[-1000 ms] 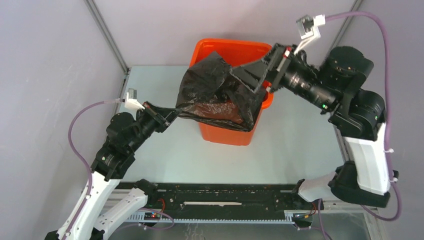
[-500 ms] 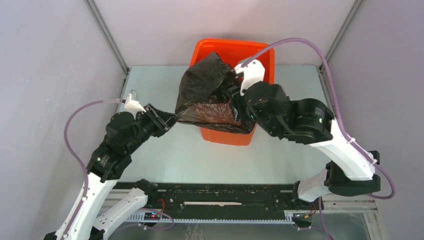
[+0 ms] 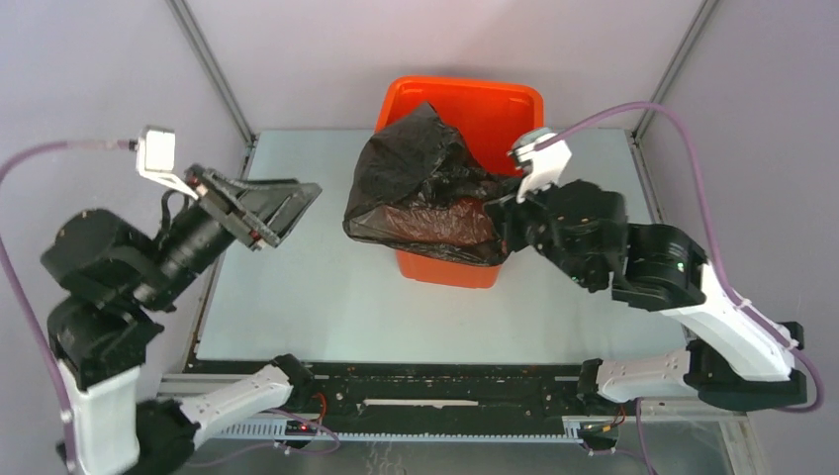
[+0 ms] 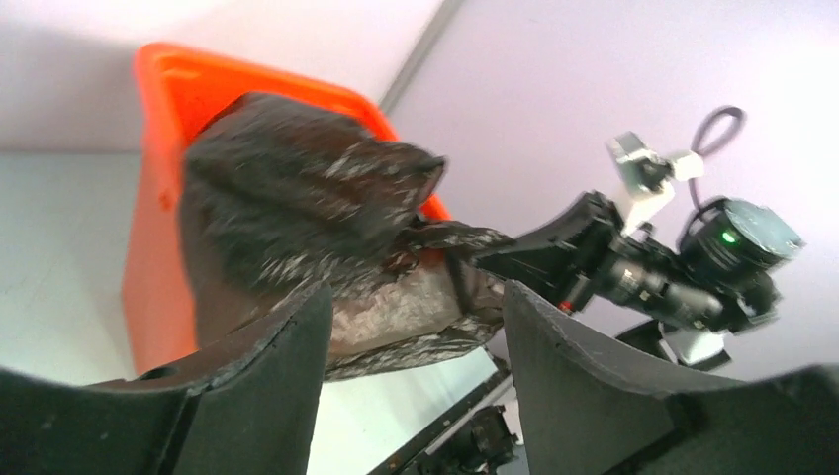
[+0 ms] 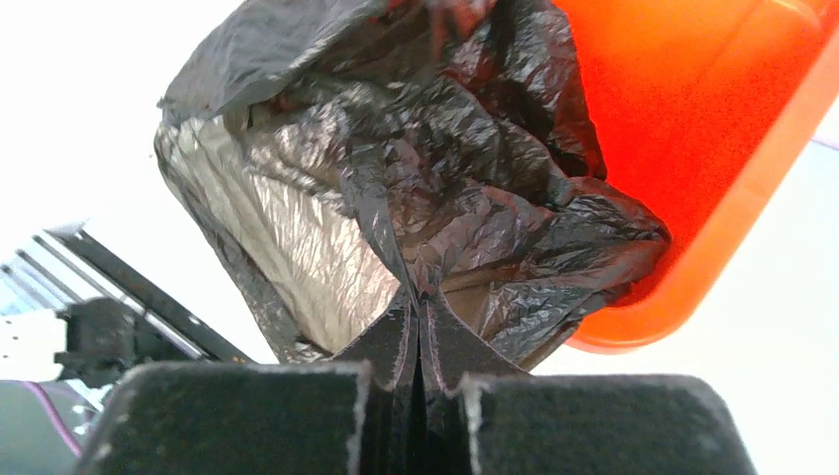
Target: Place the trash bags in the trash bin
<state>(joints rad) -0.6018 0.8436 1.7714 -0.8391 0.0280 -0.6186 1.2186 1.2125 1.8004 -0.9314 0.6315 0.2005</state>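
The black trash bag (image 3: 420, 183) lies draped over the front and left rim of the orange trash bin (image 3: 465, 94), partly hanging down its outside wall. At the bag's right edge, my right gripper (image 3: 503, 220) is shut on a fold of the film. In the right wrist view its fingertips (image 5: 418, 302) pinch the bag (image 5: 445, 198), with the bin (image 5: 693, 119) behind it. To the left of the bag and apart from it, my left gripper (image 3: 297, 210) stands open. Nothing lies between its fingers (image 4: 416, 297), which frame the bag (image 4: 317, 218) and the bin (image 4: 158, 178).
The bin stands at the back middle of the pale table (image 3: 297, 307), close to the rear wall. Metal frame posts (image 3: 213, 69) rise at the back corners. A black rail (image 3: 435, 386) runs along the near edge. The right arm (image 4: 633, 267) shows in the left wrist view.
My left gripper let go of the bag's left corner, opened and drew back to the left and upward. My right gripper swung down to the bag's right side and shut on it.
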